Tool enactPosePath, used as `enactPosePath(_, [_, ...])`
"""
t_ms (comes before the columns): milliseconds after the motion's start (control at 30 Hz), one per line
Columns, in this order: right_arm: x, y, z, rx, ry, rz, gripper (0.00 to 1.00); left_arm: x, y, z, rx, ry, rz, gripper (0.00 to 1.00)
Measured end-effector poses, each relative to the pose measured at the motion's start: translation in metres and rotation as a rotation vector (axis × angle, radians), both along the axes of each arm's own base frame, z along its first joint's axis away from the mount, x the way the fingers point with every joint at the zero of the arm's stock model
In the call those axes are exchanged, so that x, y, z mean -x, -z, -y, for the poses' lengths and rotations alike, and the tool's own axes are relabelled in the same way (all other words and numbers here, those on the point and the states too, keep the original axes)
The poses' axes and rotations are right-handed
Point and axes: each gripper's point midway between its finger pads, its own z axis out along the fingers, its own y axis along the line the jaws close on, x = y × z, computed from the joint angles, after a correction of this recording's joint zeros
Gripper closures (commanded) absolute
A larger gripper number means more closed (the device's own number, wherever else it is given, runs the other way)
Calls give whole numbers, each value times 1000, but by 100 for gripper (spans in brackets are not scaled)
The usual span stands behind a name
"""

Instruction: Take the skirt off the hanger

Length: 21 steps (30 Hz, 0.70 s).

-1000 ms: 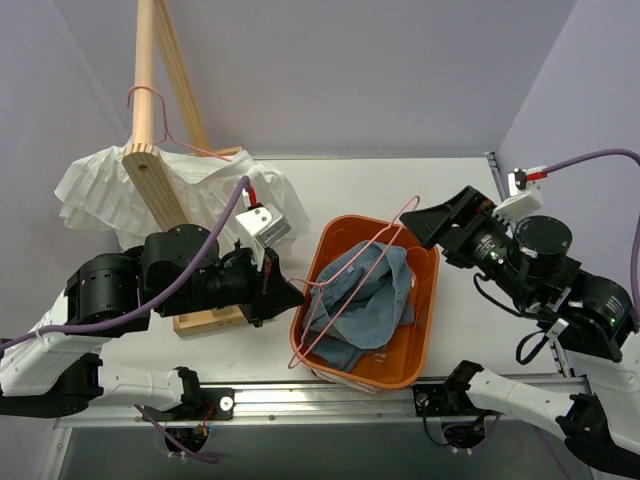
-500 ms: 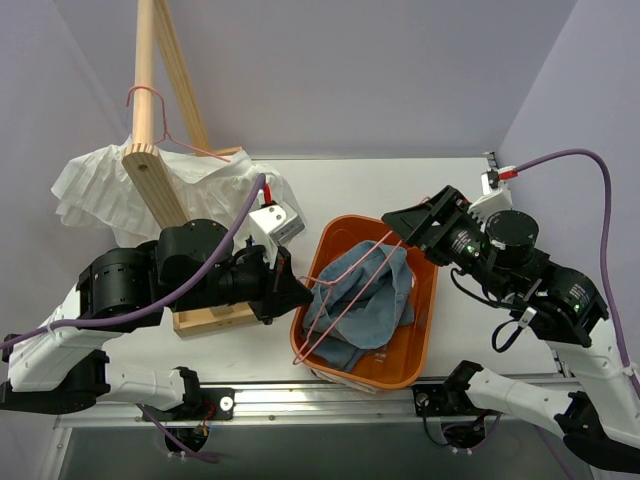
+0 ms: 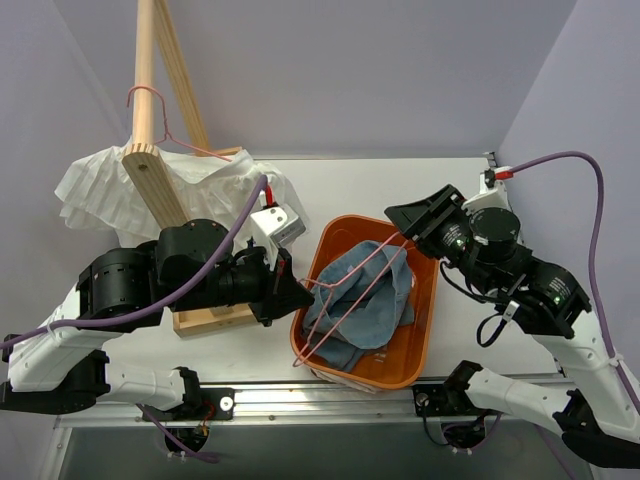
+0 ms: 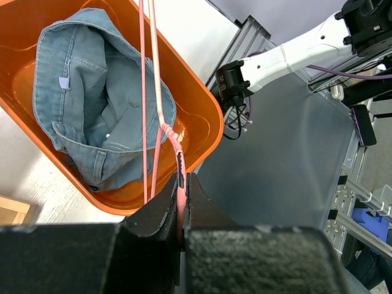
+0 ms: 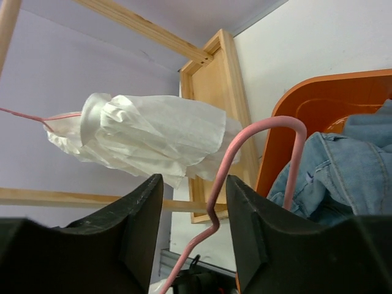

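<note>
A blue denim skirt (image 3: 365,295) (image 4: 86,92) (image 5: 343,165) lies crumpled in the orange basket (image 3: 425,330) (image 4: 202,110). A pink wire hanger (image 3: 350,285) (image 4: 160,92) slants across it. My left gripper (image 3: 298,292) (image 4: 182,179) is shut on the hanger's hook at the basket's left rim. My right gripper (image 3: 395,218) (image 5: 195,184) is at the basket's far right corner, open. The hanger's far shoulder stands between its fingers, nearer the right one, with a gap on each side.
A wooden rack (image 3: 150,120) stands at the back left on a wooden base (image 5: 214,92). A white garment (image 3: 100,190) (image 5: 153,135) hangs from it on a second pink hanger (image 3: 150,100). The table's right part is bare white.
My right gripper has swung left to the hanger's far shoulder and its jaws have narrowed around it. The left gripper still holds the hanger.
</note>
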Motion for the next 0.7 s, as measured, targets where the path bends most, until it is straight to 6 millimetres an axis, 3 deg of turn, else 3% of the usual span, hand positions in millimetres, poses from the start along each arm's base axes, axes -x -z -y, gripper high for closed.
enactPosePath(67, [-3, 6, 0, 8, 11, -12, 77, 0, 0, 0, 0, 1, 0, 98])
enactPosePath(100, [-3, 9, 0, 12, 14, -17, 88, 0, 0, -1, 1, 1, 1, 98])
enactPosePath(167, [-5, 13, -2, 11, 18, -23, 100, 0, -1, -1, 4, 1, 3, 97])
enactPosePath(333, [-6, 23, -3, 12, 20, -32, 100, 0, -5, -6, 12, 4, 23, 25])
enactPosePath(367, [-6, 24, -2, 10, 21, -31, 100, 0, -6, -7, 17, 1, 24, 18])
enactPosePath(400, [-5, 24, -2, 7, 21, -28, 100, 0, -8, -9, 26, -3, 24, 1])
enactPosePath(433, [-4, 23, -1, 5, 21, -25, 100, 0, -10, -12, 34, -4, 33, 6])
enactPosePath(700, [-5, 17, -1, -12, 20, -8, 100, 0, -33, -49, 174, -68, 67, 6])
